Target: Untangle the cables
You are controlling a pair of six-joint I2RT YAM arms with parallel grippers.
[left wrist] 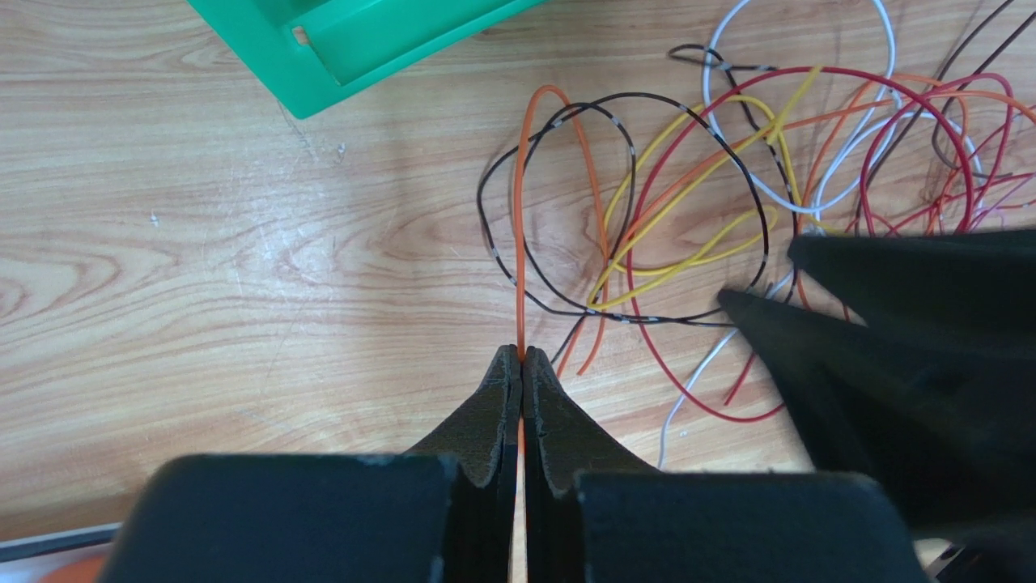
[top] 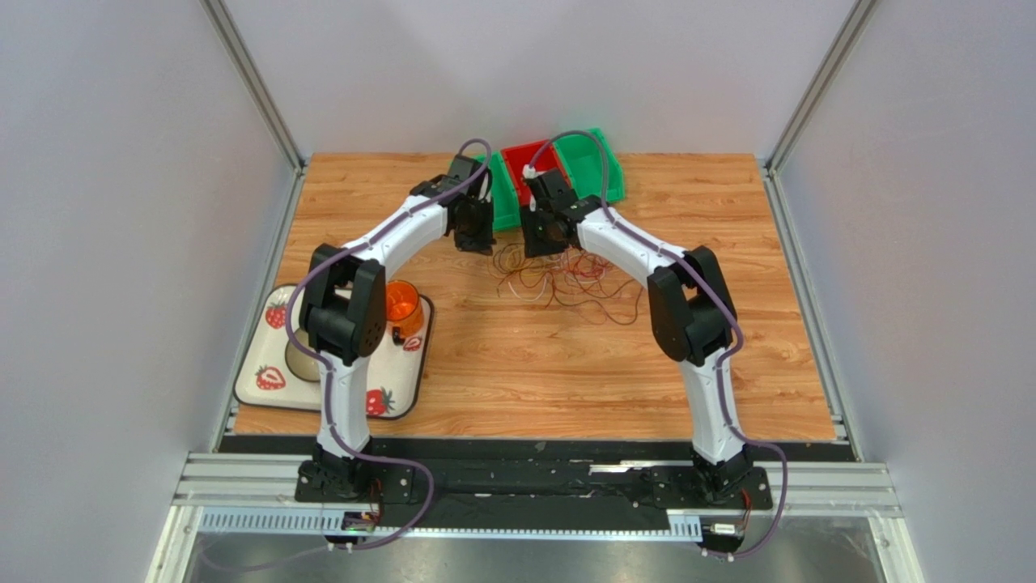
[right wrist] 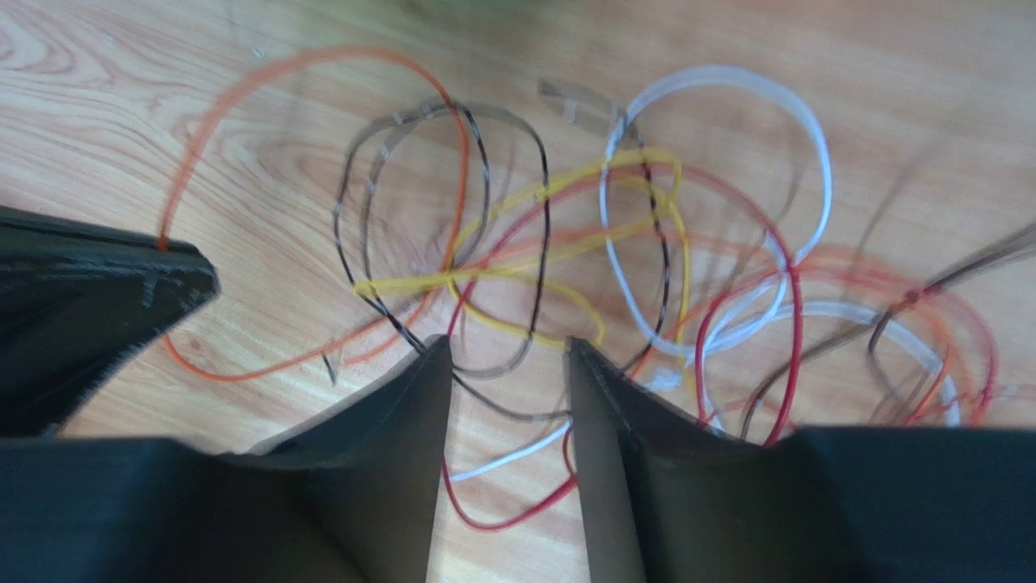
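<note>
Orange cable (left wrist: 521, 243) was pinched at the tips of the left gripper (left wrist: 522, 364), fingers pressed flat together on it. From the tips the strand ran straight ahead, then arched over into a loop that crossed a black one.

The right gripper (right wrist: 507, 352) was spread and hovered low over the heap. Red, white and dark strands passed through the gap beneath it, and nothing looked clamped. That view was blurred, so contact could not be told.

Judged step: freeing the orange strand from the rest.
- Draw it slowly away from the heap, kept low over the table (top: 511, 364).
- Watch the crossing with the black loop, the likely place for a snag.
- Have the right claw close on one neighbouring strand only, not a bundle, to hold the heap back.
- Ease off if the whole heap begins to drag.

The cables (top: 569, 282) lay on the wood between the two claws, just in front of the green bin (top: 614, 170). They were very thin, springy wires in overlapping round loops of orange, yellow, red, white and black. The loops were piled loosely, not knotted tight as far as could be seen.
</note>
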